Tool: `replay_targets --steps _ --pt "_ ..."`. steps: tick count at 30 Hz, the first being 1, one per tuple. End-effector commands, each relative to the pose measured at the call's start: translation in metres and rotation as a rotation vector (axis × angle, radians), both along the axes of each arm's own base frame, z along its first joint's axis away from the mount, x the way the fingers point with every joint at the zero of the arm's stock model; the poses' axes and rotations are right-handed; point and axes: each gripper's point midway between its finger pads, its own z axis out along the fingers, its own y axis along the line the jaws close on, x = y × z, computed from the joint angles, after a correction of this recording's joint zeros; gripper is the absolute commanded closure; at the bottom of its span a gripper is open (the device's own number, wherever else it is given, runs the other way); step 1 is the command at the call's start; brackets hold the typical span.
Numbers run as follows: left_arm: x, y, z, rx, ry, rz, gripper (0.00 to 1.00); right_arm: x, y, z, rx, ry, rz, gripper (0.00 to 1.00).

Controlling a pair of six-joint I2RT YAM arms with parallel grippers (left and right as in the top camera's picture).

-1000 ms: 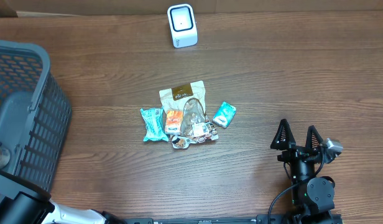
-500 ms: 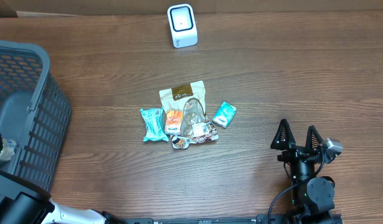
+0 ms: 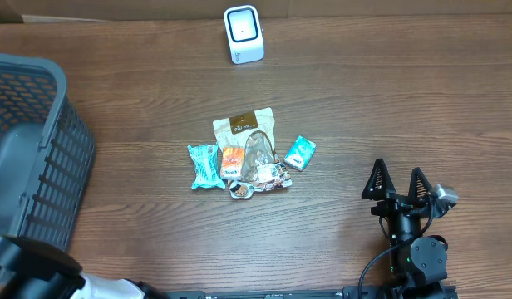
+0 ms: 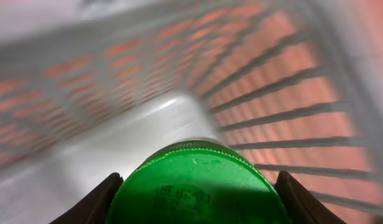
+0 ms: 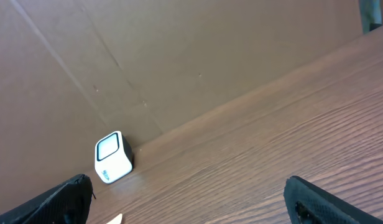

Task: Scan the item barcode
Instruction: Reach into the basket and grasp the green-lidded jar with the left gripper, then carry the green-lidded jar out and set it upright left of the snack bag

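A round green lid (image 4: 191, 171) of a container fills the bottom of the left wrist view, and my left gripper (image 4: 199, 190) is shut on it, one dark finger against each side. It hangs over the floor of the grey mesh basket (image 4: 291, 81). No barcode shows on it. The white scanner (image 3: 243, 34) stands at the table's far edge and shows again as the scanner (image 5: 113, 157) in the right wrist view. My right gripper (image 3: 397, 181) rests open and holds nothing at the front right.
The grey basket (image 3: 48, 158) takes up the table's left side. A pile of snack packets (image 3: 243, 154) lies mid-table, with a teal packet (image 3: 300, 152) beside it. A brown cardboard wall (image 5: 179, 56) backs the table. The left arm's body (image 3: 32, 274) sits at the bottom left.
The held container that showed at the overhead's left edge, inside the basket, has gone out of that view, and the left arm's body has shifted. The right arm has not moved.
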Motion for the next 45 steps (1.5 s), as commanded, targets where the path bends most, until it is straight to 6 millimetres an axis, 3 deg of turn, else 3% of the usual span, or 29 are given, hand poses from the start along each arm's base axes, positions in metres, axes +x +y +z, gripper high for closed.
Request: replay_targets --steps 1,3,4,7,11,14,18,23,33,35,40,45 --pt "0.024 -0.053 0.095 0.019 -0.273 -0.101 0.54 0.000 0.000 -0.002 -0.003 -0.005 0.003 0.00" --pt "0.033 -0.079 0.123 0.015 -0.355 -0.160 0.54 0.000 0.000 -0.002 -0.003 -0.005 0.003 0.00" --pt "0.040 -0.104 0.143 0.013 -0.405 -0.220 0.55 0.000 0.000 -0.002 -0.003 -0.005 0.003 0.00" --pt "0.051 -0.160 0.171 0.009 -0.473 -0.364 0.58 0.000 0.000 -0.002 -0.003 -0.004 0.003 0.00" --pt "0.057 -0.240 0.189 0.018 -0.505 -0.566 0.56 0.000 0.000 -0.002 -0.003 -0.005 0.003 0.00" --pt "0.057 -0.292 0.187 0.033 -0.477 -0.696 0.53 0.000 0.000 -0.002 -0.003 -0.005 0.003 0.00" --pt "0.054 -0.337 0.152 0.020 -0.313 -0.758 0.53 0.000 0.000 -0.002 -0.003 -0.004 0.003 0.00" --pt "0.049 -0.360 0.098 0.042 -0.060 -0.773 0.50 0.000 0.000 -0.002 -0.003 -0.005 0.003 0.00" --pt "0.049 -0.363 -0.019 0.082 0.459 -0.774 0.51 0.000 0.000 -0.002 -0.003 -0.004 0.003 0.00" --pt "0.050 -0.364 -0.053 0.076 0.569 -0.781 0.51 0.000 0.000 -0.002 -0.003 -0.005 0.003 0.00" --pt "0.049 -0.366 -0.111 0.041 0.701 -0.789 0.51 0.000 0.000 -0.002 -0.003 -0.005 0.003 0.00" --pt "0.049 -0.366 -0.153 0.035 0.729 -0.788 0.51 0.000 0.000 -0.002 -0.003 -0.005 0.003 0.00"
